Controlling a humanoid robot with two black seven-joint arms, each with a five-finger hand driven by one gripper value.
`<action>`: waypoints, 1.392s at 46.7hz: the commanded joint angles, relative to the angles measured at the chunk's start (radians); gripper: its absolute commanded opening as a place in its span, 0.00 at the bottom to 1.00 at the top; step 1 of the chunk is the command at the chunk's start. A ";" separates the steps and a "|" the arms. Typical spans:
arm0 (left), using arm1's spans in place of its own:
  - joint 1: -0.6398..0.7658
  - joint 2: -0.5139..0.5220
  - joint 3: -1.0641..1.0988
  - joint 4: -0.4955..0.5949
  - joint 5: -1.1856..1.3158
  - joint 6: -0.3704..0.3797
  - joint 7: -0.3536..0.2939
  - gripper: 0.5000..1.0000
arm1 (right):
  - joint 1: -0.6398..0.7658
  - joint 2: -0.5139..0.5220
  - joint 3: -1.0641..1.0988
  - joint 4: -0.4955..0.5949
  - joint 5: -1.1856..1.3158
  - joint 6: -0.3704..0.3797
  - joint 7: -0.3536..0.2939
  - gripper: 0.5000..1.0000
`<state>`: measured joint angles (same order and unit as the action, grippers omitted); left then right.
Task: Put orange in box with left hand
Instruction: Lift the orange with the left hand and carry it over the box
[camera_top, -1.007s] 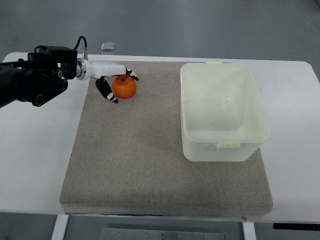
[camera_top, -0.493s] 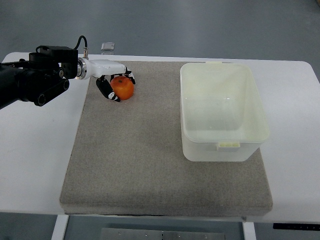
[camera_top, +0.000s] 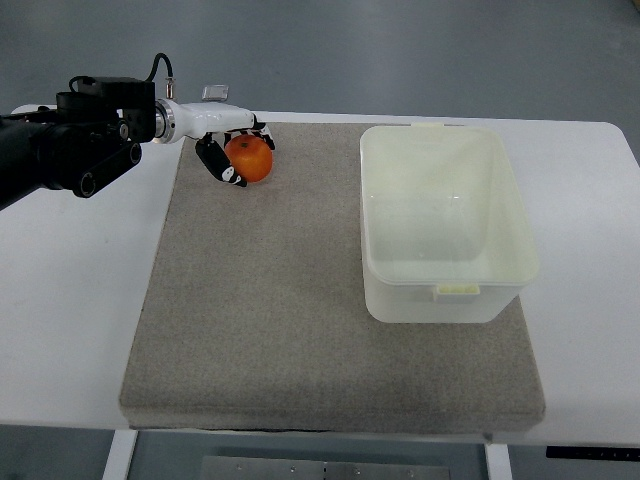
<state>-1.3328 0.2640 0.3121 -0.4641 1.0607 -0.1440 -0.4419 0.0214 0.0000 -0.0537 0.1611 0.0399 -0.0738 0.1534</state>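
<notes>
while the orange sits at the far left corner of the grey mat, the left hand is curled around it, its black-tipped fingers wrapping the fruit's left and near sides and another dark fingertip showing at its far right side. whether the fruit rests on the mat or is raised just off it cannot be told from this steep view. the hand's white body runs leftward into a metal wrist collar and then into the black left arm, which enters from the left edge of the picture and lies over the far left part of the white bench. the mat covers most of the bench's middle, reaching close to its near edge. the box, a pale translucent tub with yellowish clips at its far and near rims, stands open on the right side of the mat, well apart from the orange, and nothing is visible inside it. a small clear object lies at the bench's far edge, just beyond the hand.
</notes>
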 joint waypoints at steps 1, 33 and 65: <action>-0.025 0.000 -0.008 -0.011 -0.002 0.001 0.000 0.00 | 0.000 0.000 0.000 0.000 0.000 0.000 0.000 0.85; -0.195 0.070 -0.143 -0.284 0.010 0.009 -0.006 0.00 | 0.000 0.000 0.000 0.000 0.000 0.000 0.000 0.85; -0.252 0.049 -0.265 -0.646 0.220 0.011 -0.014 0.00 | 0.000 0.000 0.000 0.000 0.000 0.000 0.000 0.85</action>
<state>-1.5853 0.3389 0.0506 -1.1083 1.2765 -0.1336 -0.4557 0.0216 0.0000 -0.0537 0.1611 0.0399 -0.0734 0.1536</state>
